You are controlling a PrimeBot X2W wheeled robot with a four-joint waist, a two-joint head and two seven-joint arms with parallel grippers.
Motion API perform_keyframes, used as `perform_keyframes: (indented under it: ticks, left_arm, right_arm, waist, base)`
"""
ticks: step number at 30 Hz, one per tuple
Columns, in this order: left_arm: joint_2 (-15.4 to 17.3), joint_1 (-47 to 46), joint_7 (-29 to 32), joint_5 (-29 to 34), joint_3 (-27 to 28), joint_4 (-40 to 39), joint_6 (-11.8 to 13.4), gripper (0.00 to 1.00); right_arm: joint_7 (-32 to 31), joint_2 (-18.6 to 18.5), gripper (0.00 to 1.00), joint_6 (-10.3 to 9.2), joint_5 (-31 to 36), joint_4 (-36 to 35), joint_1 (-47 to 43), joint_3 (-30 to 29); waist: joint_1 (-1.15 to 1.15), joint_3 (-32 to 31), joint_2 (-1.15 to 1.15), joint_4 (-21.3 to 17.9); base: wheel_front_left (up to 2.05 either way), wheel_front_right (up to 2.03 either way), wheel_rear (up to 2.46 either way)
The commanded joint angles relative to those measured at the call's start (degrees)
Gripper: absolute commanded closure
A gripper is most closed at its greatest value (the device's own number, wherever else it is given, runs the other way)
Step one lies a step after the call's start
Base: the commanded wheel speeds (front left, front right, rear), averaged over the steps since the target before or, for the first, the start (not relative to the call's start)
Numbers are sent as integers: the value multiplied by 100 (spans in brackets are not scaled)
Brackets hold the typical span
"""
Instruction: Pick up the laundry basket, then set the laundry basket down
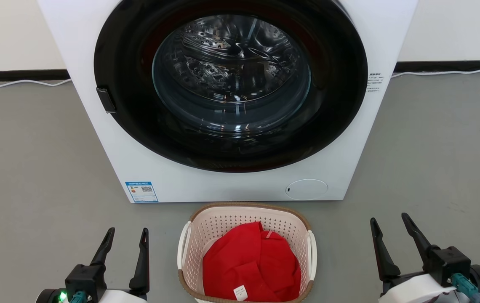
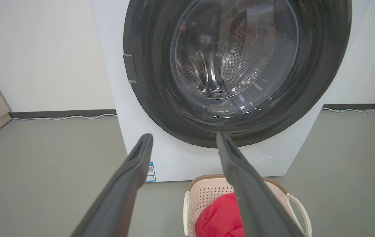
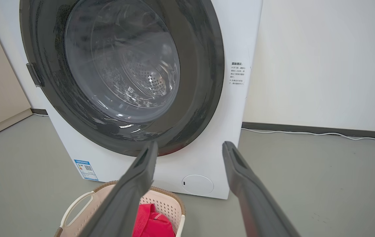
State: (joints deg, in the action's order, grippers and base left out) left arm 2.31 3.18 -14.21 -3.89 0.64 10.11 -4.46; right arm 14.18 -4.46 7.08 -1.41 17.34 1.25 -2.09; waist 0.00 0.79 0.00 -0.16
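The laundry basket sits on the grey floor at the bottom centre of the head view, just in front of the white washing machine, whose round door is closed. A red cloth lies inside the basket. The left gripper is at the lower left and the right gripper at the lower right, one on each side of the basket and apart from it. Both have their fingers spread wide and hold nothing.
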Motion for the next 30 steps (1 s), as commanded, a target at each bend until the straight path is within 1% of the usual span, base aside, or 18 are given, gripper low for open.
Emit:
perform_keyframes:
  ticks: [1, 18, 30]
  left_arm:
    - [56, -138, -79, 81, 168, -176, 65, 0]
    - [56, -165, -79, 67, 185, -169, 68, 0]
    - [56, -375, -79, 94, 216, -145, 14, 0]
  right_arm:
    - [82, -58, 0, 41, 69, -120, 154, 122]
    - [82, -31, 0, 41, 40, -71, 211, 116]
    - [82, 36, 0, 41, -10, 26, 489, 69]
  waist:
    - [0, -3, 0, 3]
    - [0, 84, 0, 3]
    - [0, 496, 0, -9]
  base:
    - [0, 0, 0]
    - [0, 0, 0]
    - [0, 0, 0]
